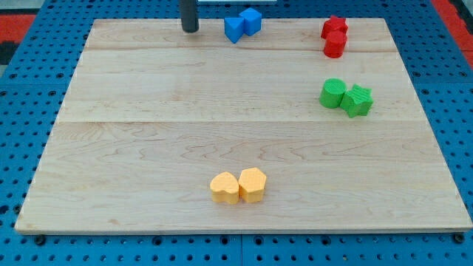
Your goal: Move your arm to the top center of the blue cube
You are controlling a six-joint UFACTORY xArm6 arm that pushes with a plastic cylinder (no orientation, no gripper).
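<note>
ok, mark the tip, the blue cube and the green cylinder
my tip (191,30): camera view, very end of the dark rod, left of the blue blocks.
blue cube (252,20): camera view, middle of its visible faces.
green cylinder (332,93): camera view, its front side.

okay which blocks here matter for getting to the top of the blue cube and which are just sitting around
In play:
blue cube, right of the other blue block
my tip, at the view's top, left of both blue blocks

Lying about:
other blue block
red blocks
green blocks
yellow blocks
</note>
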